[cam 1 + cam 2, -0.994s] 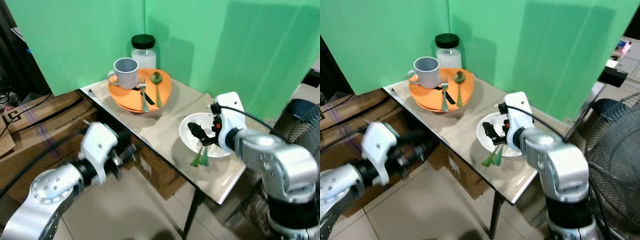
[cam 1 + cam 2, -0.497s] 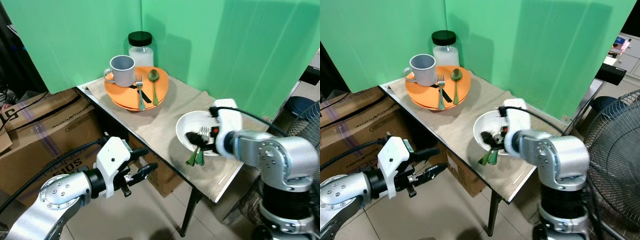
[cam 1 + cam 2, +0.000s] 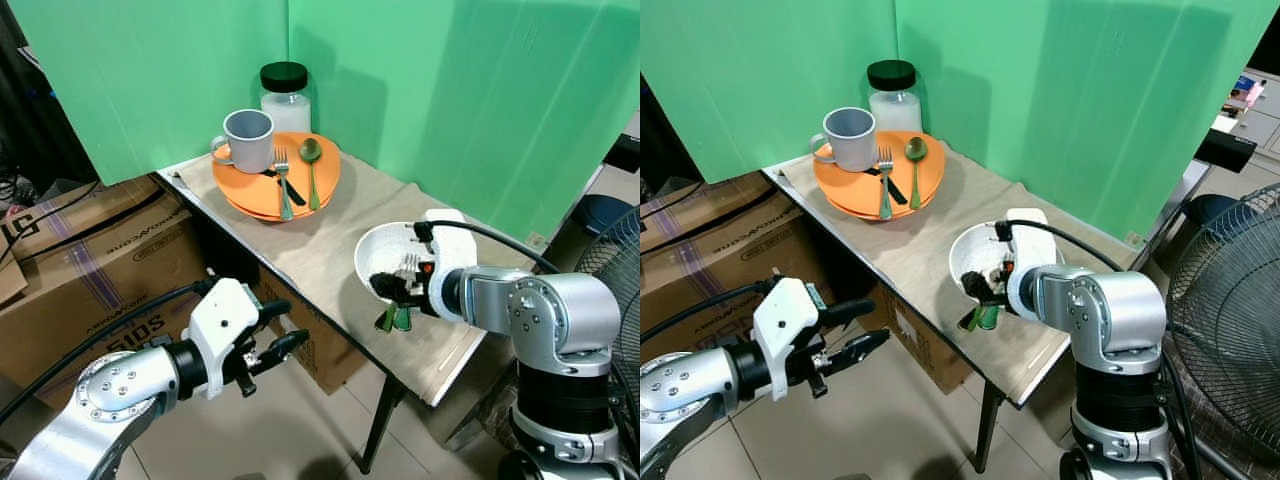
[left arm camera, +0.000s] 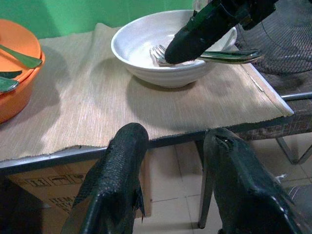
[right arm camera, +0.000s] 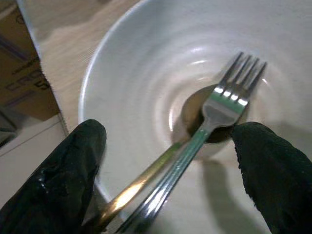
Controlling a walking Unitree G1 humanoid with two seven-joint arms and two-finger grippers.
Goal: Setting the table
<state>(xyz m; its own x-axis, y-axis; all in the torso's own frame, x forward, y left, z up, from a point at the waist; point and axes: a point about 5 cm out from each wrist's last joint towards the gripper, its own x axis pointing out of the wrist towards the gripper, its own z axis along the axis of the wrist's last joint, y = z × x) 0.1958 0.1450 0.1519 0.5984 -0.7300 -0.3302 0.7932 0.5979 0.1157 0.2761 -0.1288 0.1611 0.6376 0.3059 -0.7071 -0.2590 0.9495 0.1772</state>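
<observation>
At centre-right of the frame the right gripper (image 5: 165,161) hovers over the white bowl (image 3: 385,250), fingers apart around the fork (image 5: 214,114) and spoon (image 5: 195,114) inside — the picking step, I think. Next it must close on both handles. The left gripper (image 3: 275,335) waits lower left, spread open.

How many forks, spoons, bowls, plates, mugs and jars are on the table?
Forks: 2, one on the orange plates and one in the white bowl
Spoons: 2, one on the plates and one in the bowl
Bowls: 1
Plates: 2
Mugs: 1
Jars: 1
Total: 9
</observation>
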